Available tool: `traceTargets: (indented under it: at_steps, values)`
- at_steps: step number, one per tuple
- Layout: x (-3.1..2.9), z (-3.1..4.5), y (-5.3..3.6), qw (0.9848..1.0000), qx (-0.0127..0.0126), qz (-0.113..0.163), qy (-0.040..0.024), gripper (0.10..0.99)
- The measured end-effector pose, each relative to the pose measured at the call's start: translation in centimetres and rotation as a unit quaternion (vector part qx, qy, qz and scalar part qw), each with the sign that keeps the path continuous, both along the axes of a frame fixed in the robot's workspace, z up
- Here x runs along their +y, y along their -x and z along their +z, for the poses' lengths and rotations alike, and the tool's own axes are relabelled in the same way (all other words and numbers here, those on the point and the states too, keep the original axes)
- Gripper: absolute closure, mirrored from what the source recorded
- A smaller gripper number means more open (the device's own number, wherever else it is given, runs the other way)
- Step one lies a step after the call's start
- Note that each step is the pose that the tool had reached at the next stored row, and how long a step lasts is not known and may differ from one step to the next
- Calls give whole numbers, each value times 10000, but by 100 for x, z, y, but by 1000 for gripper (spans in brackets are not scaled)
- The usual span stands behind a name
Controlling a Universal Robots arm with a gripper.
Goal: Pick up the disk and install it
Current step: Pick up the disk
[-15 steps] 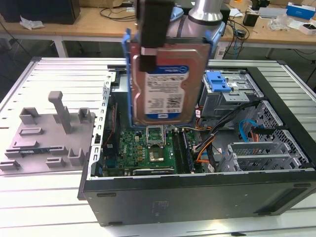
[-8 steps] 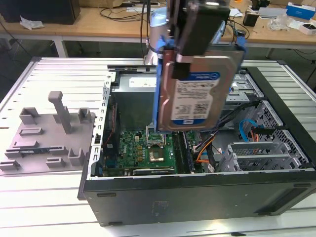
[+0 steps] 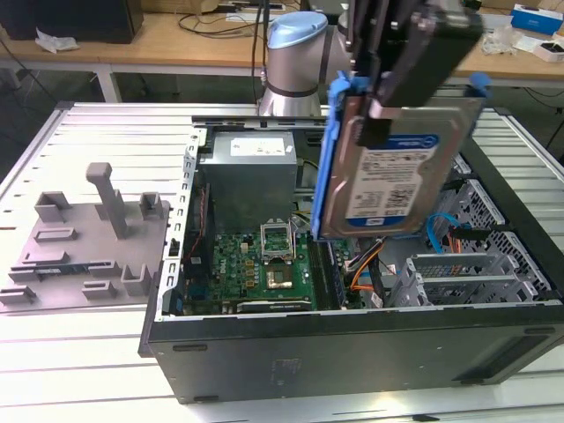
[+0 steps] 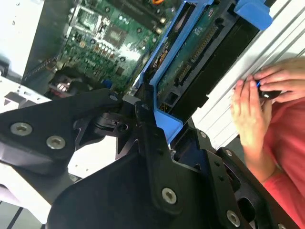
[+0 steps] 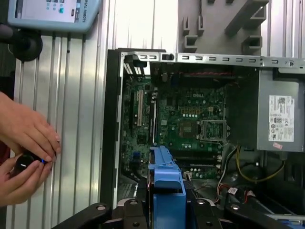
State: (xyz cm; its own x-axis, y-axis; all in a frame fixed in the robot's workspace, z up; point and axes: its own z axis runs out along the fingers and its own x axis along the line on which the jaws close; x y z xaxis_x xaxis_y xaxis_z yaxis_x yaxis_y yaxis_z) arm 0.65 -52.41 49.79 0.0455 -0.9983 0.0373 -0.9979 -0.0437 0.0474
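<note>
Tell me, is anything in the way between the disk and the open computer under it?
Nothing visible is. The gripper holds the disk in the air above the open case, with only open space between them. A person's hands are beside the case, not over it.

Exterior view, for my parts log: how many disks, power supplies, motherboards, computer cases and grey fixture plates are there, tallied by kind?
disk, held up above the open case: 1
power supply: 1
motherboard: 1
computer case: 1
grey fixture plate: 1
Total: 5
</note>
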Motion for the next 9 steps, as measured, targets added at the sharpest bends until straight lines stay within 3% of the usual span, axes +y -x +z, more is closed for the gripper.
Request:
traceTargets:
  at_steps: [2, 9]
  values:
    - [-12, -8, -162, 10000, 0, 0, 1, 718]
    - [-37, -33, -521, 10000, 0, 1, 0, 718]
